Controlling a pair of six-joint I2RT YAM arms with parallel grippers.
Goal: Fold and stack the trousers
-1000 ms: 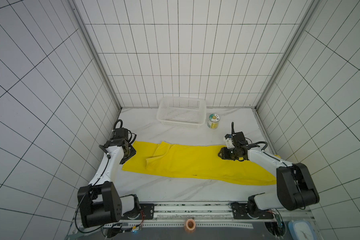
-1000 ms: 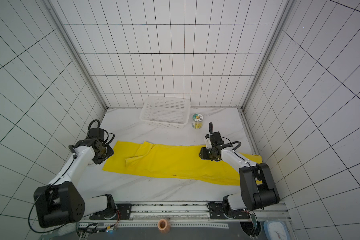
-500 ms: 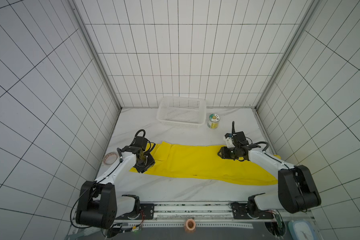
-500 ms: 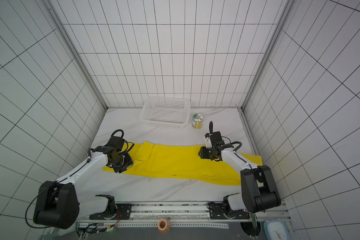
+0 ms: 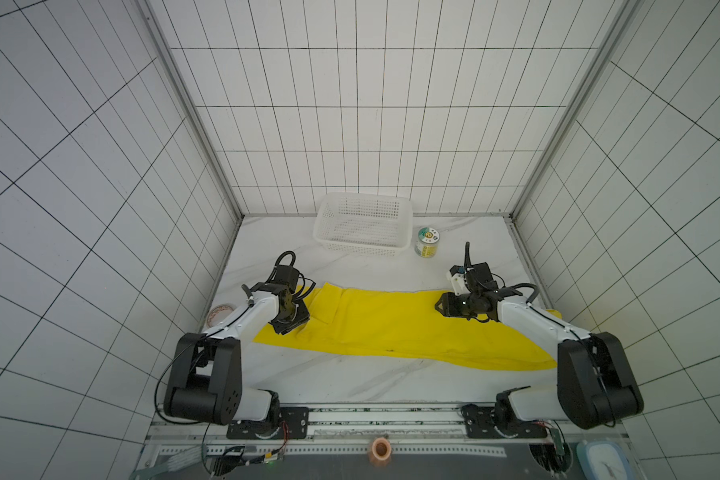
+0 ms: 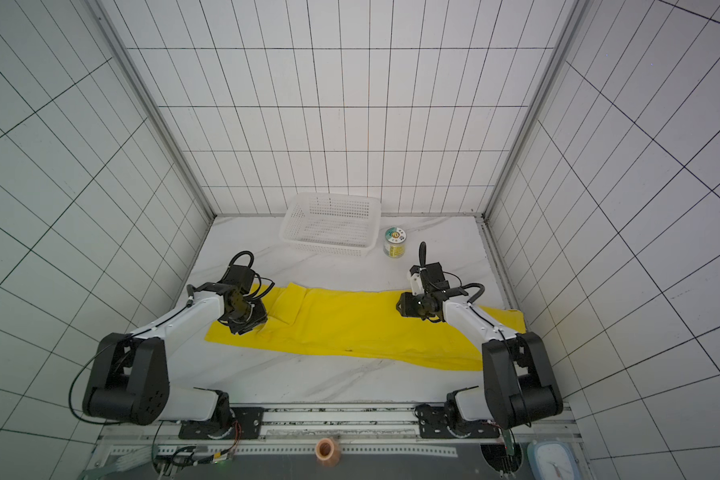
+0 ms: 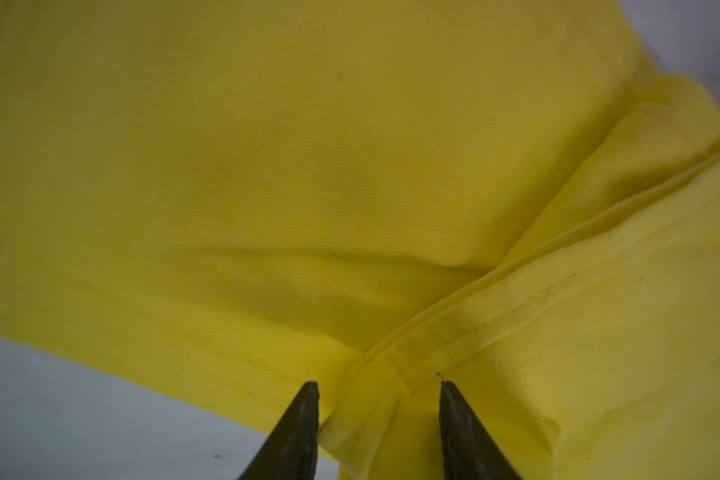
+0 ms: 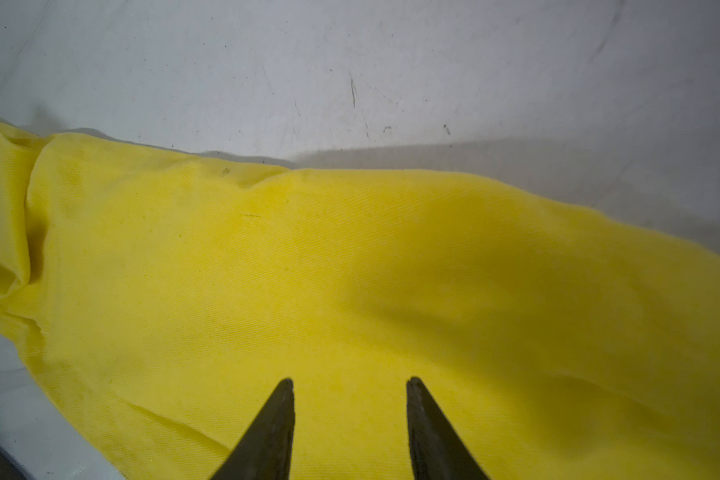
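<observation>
The yellow trousers (image 5: 383,328) (image 6: 350,328) lie flat in a long strip across the table, from left to right. My left gripper (image 5: 294,326) (image 6: 246,326) is low over their left end. In the left wrist view it (image 7: 379,384) is open, its jaws straddling a raised stitched fold of the cloth (image 7: 267,166). My right gripper (image 5: 439,309) (image 6: 400,309) hangs over the strip's far edge, right of the middle. In the right wrist view it (image 8: 350,380) is open, with smooth cloth (image 8: 350,270) beneath and nothing between the fingers.
A white perforated basket (image 5: 364,224) (image 6: 329,222) stands at the back, with a small tin (image 5: 427,243) (image 6: 395,243) to its right. A roll of tape (image 5: 220,312) lies by the left wall. Bare marble (image 5: 350,382) shows in front of the trousers.
My left arm swung from the left table edge rightward onto the trousers' left end, uncovering the roll of tape. The right arm has barely moved.
</observation>
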